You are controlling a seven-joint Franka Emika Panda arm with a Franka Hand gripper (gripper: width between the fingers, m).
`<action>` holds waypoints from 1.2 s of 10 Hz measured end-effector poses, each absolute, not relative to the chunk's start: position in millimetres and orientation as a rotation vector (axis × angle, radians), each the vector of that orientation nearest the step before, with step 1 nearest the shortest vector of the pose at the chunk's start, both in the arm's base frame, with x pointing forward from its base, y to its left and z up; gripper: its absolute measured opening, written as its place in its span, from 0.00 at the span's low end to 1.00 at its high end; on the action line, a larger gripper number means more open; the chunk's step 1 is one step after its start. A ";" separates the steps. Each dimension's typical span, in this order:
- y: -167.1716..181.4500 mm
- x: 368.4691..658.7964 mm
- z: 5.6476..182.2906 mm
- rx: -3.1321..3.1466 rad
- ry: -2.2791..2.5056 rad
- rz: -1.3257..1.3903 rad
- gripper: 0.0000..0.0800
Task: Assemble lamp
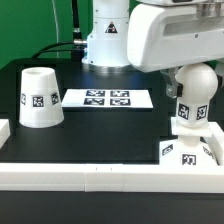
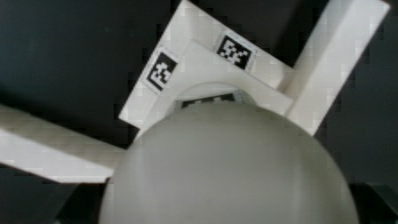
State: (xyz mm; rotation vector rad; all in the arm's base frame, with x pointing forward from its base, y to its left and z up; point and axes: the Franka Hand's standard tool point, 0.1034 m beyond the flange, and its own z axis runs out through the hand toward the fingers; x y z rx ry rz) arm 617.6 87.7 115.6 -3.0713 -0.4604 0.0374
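The white round bulb [image 1: 192, 97] stands upright with its neck down on the flat square base [image 1: 190, 150], at the exterior view's right, in the corner of the white rails. My gripper [image 1: 190, 80] comes down from above and is shut on the bulb. In the wrist view the bulb [image 2: 222, 160] fills the foreground between my dark fingers, and the tagged base [image 2: 205, 60] lies beyond it. The tapered shade [image 1: 41, 98] stands mouth down on the table at the exterior view's left, well apart from the gripper.
The marker board [image 1: 108, 98] lies flat at the middle back. White border rails [image 1: 90, 176] run along the front edge and up the right side [image 2: 338, 50]. The robot's base [image 1: 105, 40] stands behind the marker board.
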 end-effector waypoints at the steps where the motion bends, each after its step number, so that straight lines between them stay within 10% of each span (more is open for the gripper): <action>1: 89.0 617.4 115.5 -3.081 -0.397 0.039 0.72; 12: 91.9 618.1 115.7 -2.952 0.941 0.068 0.72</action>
